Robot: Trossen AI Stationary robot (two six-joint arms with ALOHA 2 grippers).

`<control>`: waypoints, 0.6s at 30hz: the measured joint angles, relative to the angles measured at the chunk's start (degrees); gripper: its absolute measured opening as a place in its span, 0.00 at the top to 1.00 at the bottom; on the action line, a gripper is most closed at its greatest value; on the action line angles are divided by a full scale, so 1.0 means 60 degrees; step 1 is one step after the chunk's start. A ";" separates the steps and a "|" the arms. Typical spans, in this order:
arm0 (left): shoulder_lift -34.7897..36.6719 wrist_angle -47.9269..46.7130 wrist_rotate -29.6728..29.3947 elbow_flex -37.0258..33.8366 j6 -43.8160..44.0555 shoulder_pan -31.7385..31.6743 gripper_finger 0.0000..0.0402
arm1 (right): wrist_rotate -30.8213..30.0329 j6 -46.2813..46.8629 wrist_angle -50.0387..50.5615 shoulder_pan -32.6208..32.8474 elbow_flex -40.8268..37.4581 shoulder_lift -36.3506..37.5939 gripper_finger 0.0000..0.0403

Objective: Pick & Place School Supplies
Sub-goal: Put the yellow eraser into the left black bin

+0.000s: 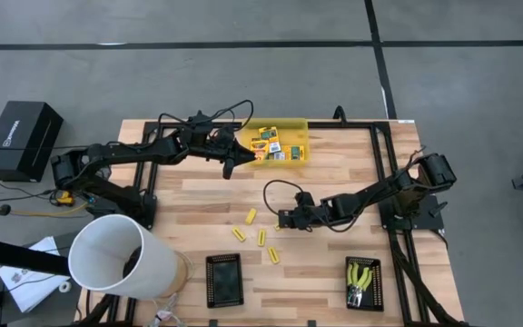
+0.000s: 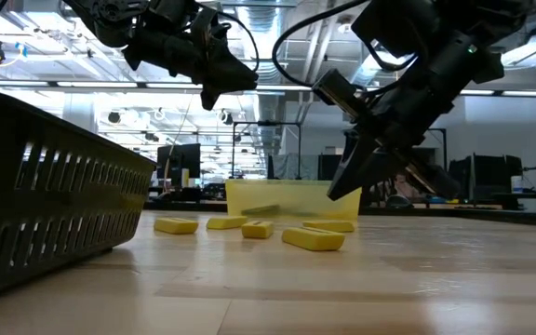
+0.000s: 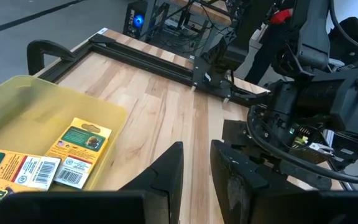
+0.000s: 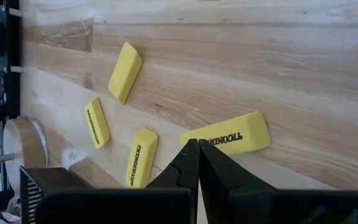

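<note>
Left gripper (image 1: 228, 168): hangs over the counter (image 1: 334, 173) just beside the bin (image 1: 293, 127), on its left-hand side; fingers (image 3: 166, 171) slightly apart, nothing between them.
Bin: translucent yellow, back centre of the counter; holds the printed boxes (image 1: 273, 143). Box faces show barcode labels in the left wrist view; brand lettering is partly cut off at the edge but still readable.
Sticks (image 1: 261, 238): five yellow sticks scattered on the counter's middle front, well apart from the bin.
Key relation: the nearest stick (image 4: 226, 134) lies flat just ahead of the right fingertips, its long axis crosswise to the fingers' line. The right arm is the nearer by far; the left is well apart.
Stick lettering: black printed word along each, seen upside down in the right wrist view; looks like "Ticonderoga", not certain.
Right gripper (image 1: 282, 219): low over the counter just right of the sticks; fingers pressed together, empty.
Trays: two black ones at the front edge; the right tray (image 1: 364, 283) holds the yellow-green handled tools (image 1: 360, 277).
Judgement: the fingers must part before they can take a stick.
</note>
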State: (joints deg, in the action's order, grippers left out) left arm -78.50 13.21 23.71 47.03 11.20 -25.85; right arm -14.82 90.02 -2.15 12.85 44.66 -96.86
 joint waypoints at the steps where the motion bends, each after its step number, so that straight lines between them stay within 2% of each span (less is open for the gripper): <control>1: 0.0000 0.0000 -0.0001 0.0000 0.0000 0.0000 0.81 | 0.0002 0.0000 0.0000 0.0025 0.0000 0.0000 1.00; 14: 0.0000 -0.0066 -0.0027 0.0000 0.0000 0.0000 0.81 | 0.0005 -0.0002 0.0291 0.0017 -0.0004 0.0000 1.00; 18: 0.0000 -0.0113 -0.0026 0.0000 0.0000 0.0000 0.81 | 0.0194 0.0007 0.0084 0.0013 -0.0036 -0.0364 1.00</control>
State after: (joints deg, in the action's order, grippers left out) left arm -78.50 12.54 23.55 47.03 11.20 -25.85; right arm -13.66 90.06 -1.65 12.93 44.45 -99.04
